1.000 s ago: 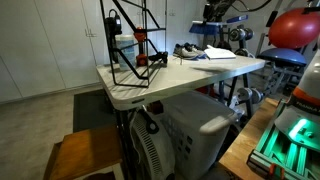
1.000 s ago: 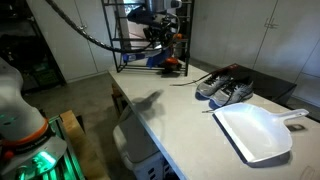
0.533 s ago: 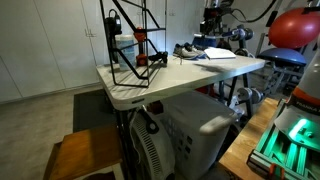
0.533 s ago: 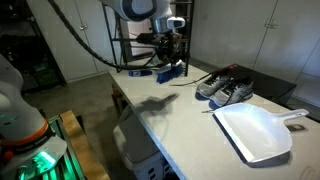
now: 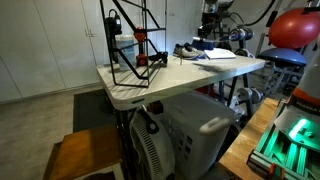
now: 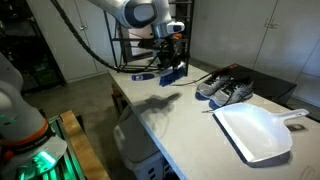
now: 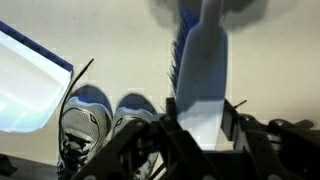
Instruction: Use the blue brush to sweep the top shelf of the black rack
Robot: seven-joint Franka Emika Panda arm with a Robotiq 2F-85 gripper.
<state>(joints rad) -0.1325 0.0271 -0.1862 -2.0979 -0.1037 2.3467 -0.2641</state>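
Above the table (image 6: 190, 125), between the black rack (image 6: 122, 50) and the shoes (image 6: 225, 90), we found the gripper (image 6: 171, 60) clamped on the blue brush (image 6: 174, 73), which hung clear of the surface. We judged it light, with a stiff handle and soft bristles, best held by its flat handle.

Got blue brush (image 6: 172, 71) aloft over desk (image 6: 190, 120), pinched in fingers (image 7: 233, 115); black rack (image 6: 125, 48) upright on desk at brush's 10 o'clock.

- Pale surface (image 6: 185, 125), long and flat.
- Black rack (image 5: 130, 45) stands upright at its far left end.
- Pair of grey-and-white shoes (image 6: 225, 90) sits side by side mid-surface, toward the right.
- White dustpan (image 6: 255, 130) lies flat near the right end.
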